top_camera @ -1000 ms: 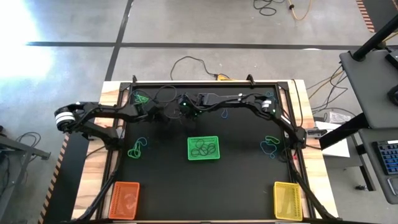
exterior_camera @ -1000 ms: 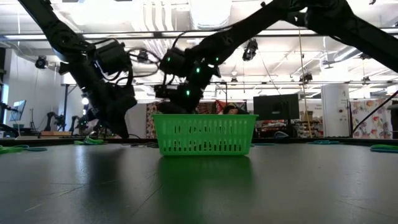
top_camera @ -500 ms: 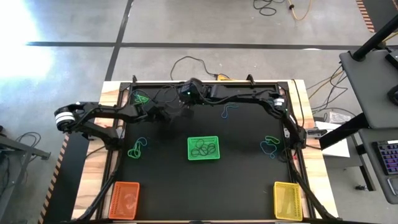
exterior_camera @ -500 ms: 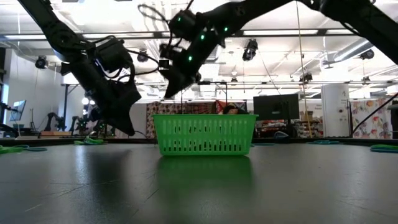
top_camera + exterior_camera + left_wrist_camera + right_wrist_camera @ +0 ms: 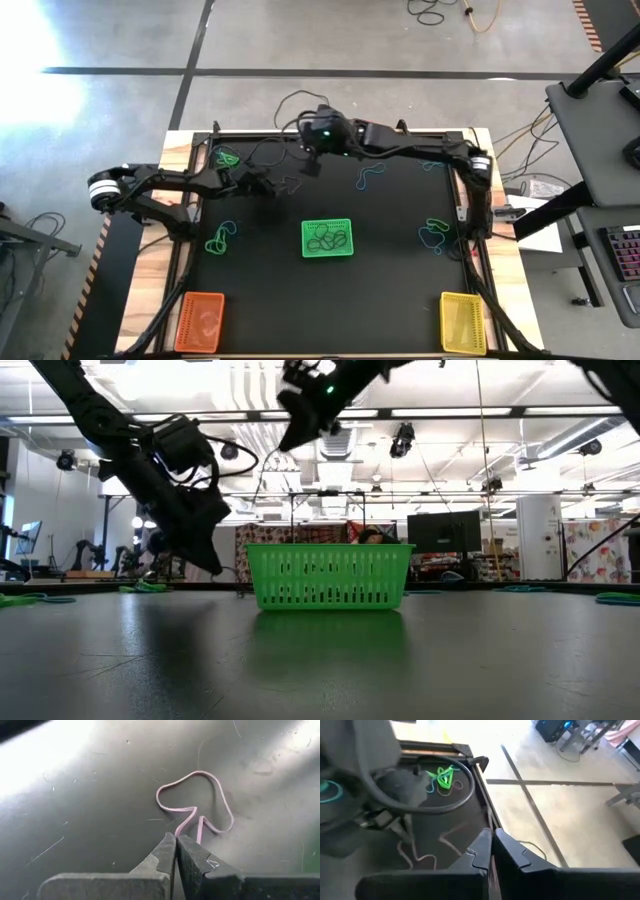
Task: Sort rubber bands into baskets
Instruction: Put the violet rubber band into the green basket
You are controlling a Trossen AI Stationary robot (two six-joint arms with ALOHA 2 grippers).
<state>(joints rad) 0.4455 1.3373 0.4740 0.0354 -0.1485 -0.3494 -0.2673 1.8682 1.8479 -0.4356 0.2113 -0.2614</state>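
**A:** Our left gripper [image 5: 176,840] was clenched on a strand of that pale rubber band [image 5: 195,802]; the rest lay flat on the table [image 5: 75,810] just beyond its tips. Light, floppy stuff; we'd pinched one strand.

**B:** Right gripper [image 5: 492,840] looked pressed together, held high. Green basket [image 5: 328,239] sat nearby.

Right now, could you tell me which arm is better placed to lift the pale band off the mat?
Left. Its gripper sits low with fingers shut on a strand of the pale band, while the right gripper is raised near the table's far edge.
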